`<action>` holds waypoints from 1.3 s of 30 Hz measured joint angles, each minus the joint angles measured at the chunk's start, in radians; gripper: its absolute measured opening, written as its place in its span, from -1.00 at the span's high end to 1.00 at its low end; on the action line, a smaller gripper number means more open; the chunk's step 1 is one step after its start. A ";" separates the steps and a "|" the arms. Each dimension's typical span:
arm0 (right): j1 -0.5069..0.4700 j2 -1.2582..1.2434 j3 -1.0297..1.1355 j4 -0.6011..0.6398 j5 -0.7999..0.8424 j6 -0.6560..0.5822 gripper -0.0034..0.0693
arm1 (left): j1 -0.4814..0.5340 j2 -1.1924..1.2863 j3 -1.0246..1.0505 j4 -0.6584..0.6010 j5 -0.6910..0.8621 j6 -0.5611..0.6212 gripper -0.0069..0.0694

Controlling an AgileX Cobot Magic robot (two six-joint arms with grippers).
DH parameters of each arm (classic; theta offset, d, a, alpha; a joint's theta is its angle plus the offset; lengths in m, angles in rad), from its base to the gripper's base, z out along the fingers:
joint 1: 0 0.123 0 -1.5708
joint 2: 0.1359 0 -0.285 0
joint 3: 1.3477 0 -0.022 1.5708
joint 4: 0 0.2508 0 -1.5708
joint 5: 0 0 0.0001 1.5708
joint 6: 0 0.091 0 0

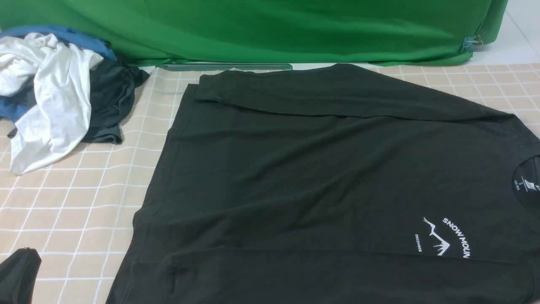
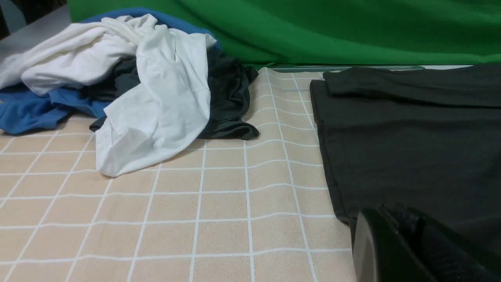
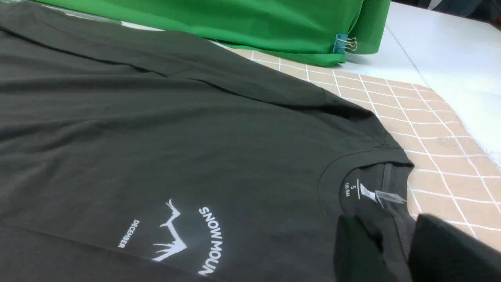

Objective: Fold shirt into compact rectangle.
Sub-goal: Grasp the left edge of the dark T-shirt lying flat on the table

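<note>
The shirt (image 1: 316, 169) lies spread on the table cover (image 1: 76, 211), filling its middle and right (collar (image 1: 529, 181) at the right edge). A heap of clothes (image 1: 55, 97) sits at the far left, apart from it. Behind both hangs the backdrop drape (image 1: 274, 25).

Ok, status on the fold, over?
Left fingers shut, beside large black long-sleeved cotton shirt; right fingers open at its collar. Shirt flat, far sleeve folded in. White-and-blue clothes pile apart, far left.

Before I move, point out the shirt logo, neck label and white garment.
shirt logo (image 1: 439, 242), front view, white mountain print.
neck label (image 3: 352, 186), right wrist view, printed size letter.
white garment (image 2: 164, 98), left wrist view, its draped middle.
</note>
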 joint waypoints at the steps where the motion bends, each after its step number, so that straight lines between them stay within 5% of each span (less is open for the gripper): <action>1: 0.000 0.000 0.000 0.000 0.000 0.000 0.23 | 0.000 0.000 0.000 0.000 0.000 0.000 0.76; 24: 0.000 0.000 0.000 0.000 0.001 0.000 0.23 | 0.000 0.000 0.000 0.019 -0.023 0.030 0.76; 30: 0.000 0.000 0.000 0.000 0.000 0.000 0.23 | 0.000 0.000 0.000 -0.126 -0.263 -0.015 0.76; 39: 0.000 0.000 0.000 -0.030 -0.022 -0.056 0.23 | 0.000 0.000 0.000 -0.238 -0.714 -0.305 0.76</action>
